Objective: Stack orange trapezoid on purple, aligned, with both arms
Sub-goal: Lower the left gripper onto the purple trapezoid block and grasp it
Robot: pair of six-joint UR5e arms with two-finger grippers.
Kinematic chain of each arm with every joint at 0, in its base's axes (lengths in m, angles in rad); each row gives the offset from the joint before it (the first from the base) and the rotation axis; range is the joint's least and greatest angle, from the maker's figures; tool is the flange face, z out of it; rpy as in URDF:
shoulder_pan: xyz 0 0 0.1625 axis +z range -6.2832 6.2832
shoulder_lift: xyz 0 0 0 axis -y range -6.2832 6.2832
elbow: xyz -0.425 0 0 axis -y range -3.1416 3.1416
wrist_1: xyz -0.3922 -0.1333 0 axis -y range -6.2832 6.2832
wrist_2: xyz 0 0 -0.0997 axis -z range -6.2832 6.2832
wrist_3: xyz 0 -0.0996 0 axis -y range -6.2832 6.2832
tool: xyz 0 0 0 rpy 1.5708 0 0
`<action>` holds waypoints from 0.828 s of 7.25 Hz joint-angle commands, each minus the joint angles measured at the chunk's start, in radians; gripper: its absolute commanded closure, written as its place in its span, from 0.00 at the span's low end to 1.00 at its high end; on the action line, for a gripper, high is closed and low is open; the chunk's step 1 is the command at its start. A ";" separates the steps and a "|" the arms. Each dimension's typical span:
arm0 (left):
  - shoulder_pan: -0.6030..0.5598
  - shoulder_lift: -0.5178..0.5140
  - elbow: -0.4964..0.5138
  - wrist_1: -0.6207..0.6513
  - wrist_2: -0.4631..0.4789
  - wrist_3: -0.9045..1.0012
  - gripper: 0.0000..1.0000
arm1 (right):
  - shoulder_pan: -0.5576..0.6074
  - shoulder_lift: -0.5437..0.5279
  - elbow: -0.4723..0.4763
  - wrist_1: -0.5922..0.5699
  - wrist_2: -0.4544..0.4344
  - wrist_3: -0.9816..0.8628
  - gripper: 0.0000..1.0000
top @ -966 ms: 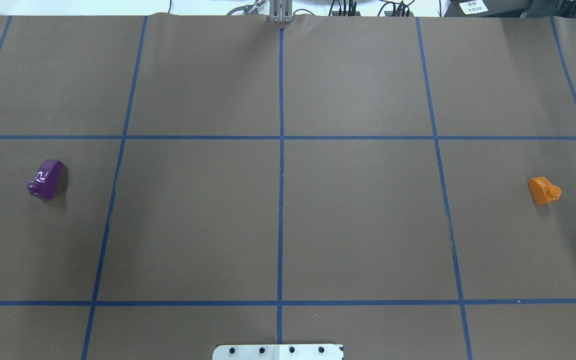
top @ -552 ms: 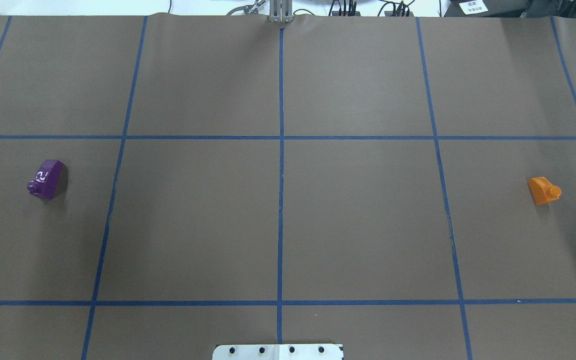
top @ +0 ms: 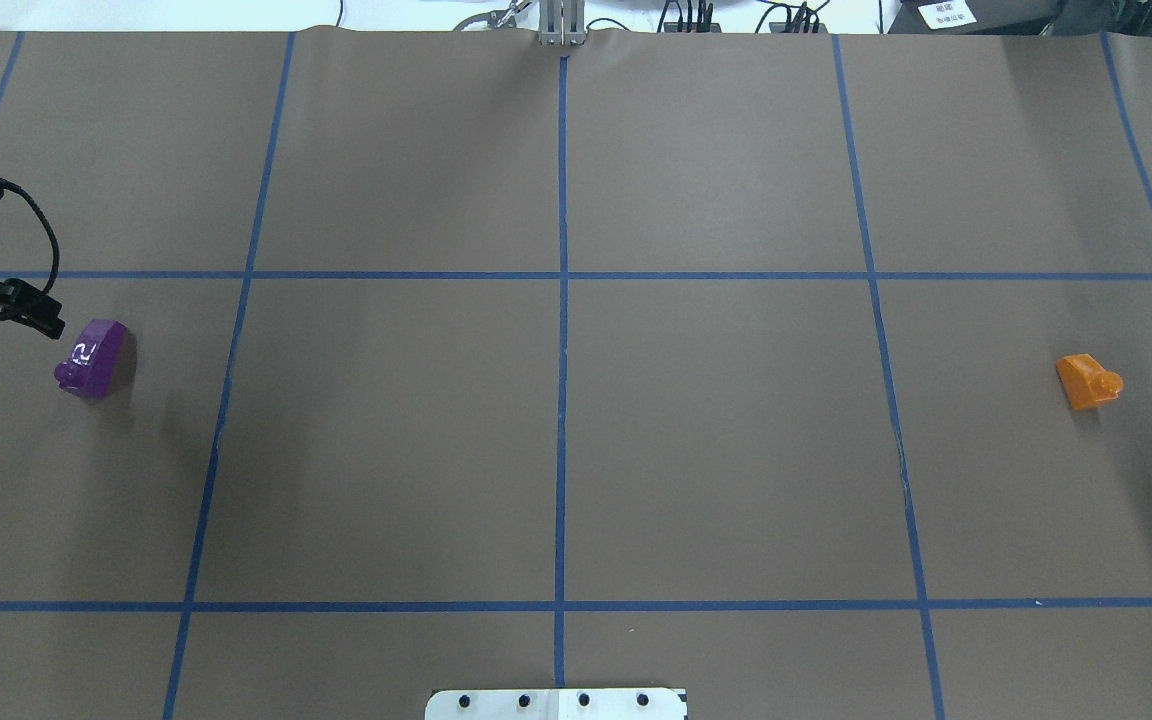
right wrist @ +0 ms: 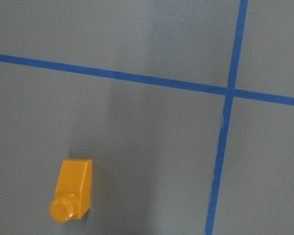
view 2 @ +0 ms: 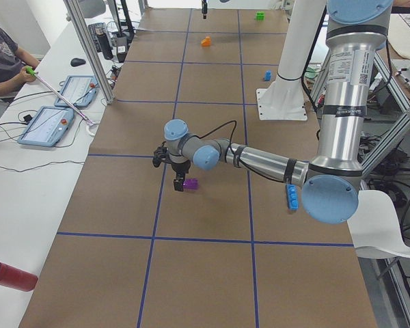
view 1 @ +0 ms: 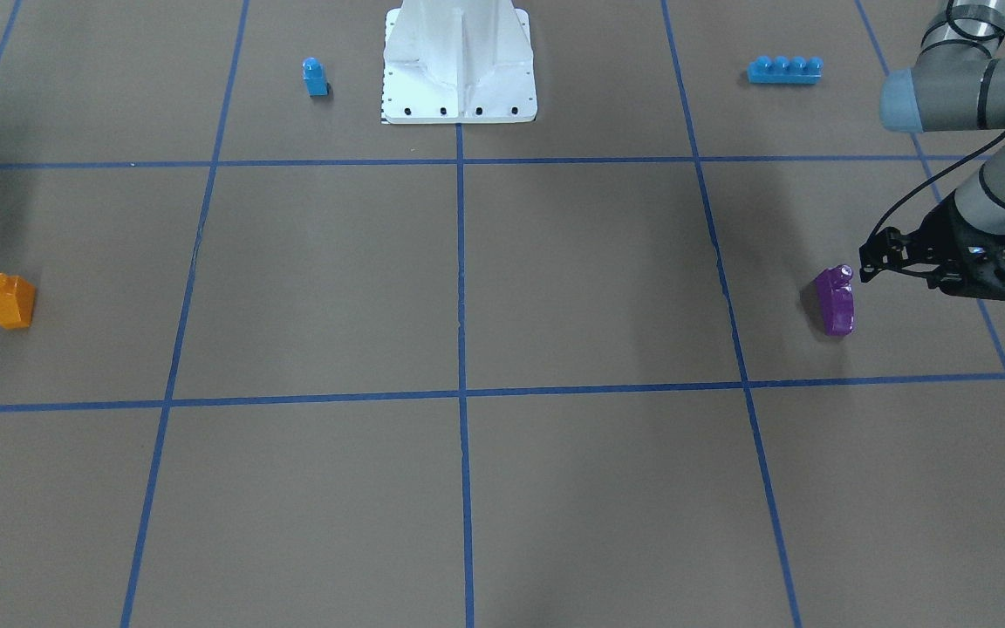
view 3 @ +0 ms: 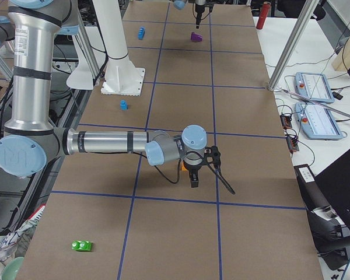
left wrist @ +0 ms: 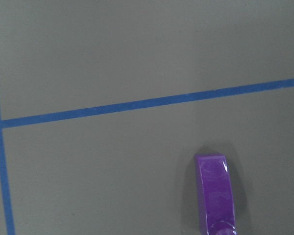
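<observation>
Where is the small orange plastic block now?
In the overhead view, the small glossy orange plastic block lies alone at the far right of the brown table, in the middle row of blue-taped squares.

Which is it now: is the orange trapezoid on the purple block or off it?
Off. The orange trapezoid sits alone at the overhead view's right; the purple block sits far left, nothing on it.

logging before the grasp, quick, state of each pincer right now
Left pincer: open, empty, beside the purple block.
Right pincer: seen only from the side, cannot tell.
</observation>
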 commanded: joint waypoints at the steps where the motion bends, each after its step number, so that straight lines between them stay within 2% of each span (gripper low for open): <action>1: 0.053 -0.009 0.014 0.000 0.001 -0.064 0.00 | -0.008 0.000 0.000 0.000 0.000 -0.001 0.00; 6: 0.119 -0.043 0.092 -0.005 0.001 -0.085 0.02 | -0.028 0.000 -0.002 -0.002 0.000 -0.003 0.00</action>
